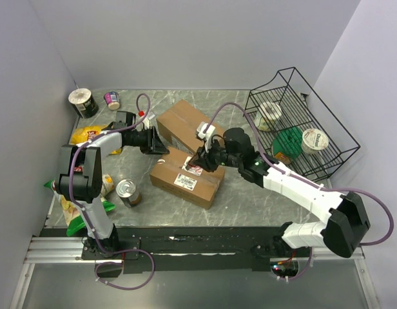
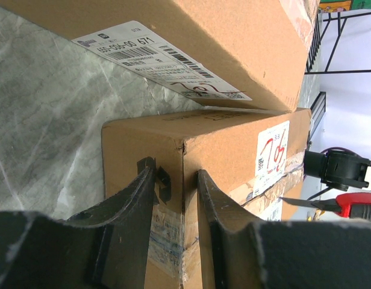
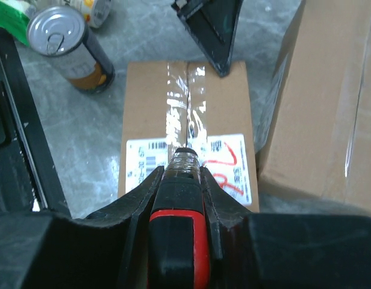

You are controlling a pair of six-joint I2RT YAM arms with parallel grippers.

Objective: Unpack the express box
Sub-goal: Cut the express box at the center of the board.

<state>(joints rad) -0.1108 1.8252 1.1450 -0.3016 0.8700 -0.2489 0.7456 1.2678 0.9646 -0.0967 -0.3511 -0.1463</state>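
Express box [image 1: 176,170] taped shut, red cutter [image 3: 179,253] clamped in right gripper [image 3: 182,174], left gripper [image 2: 176,177] jaws seemingly apart, tubs [image 1: 314,140] held in wire basket [image 1: 334,154].

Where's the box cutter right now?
Top view, mid-table: the box cutter is clamped in the right hand, tip at the taped seam of the nearer cardboard box.
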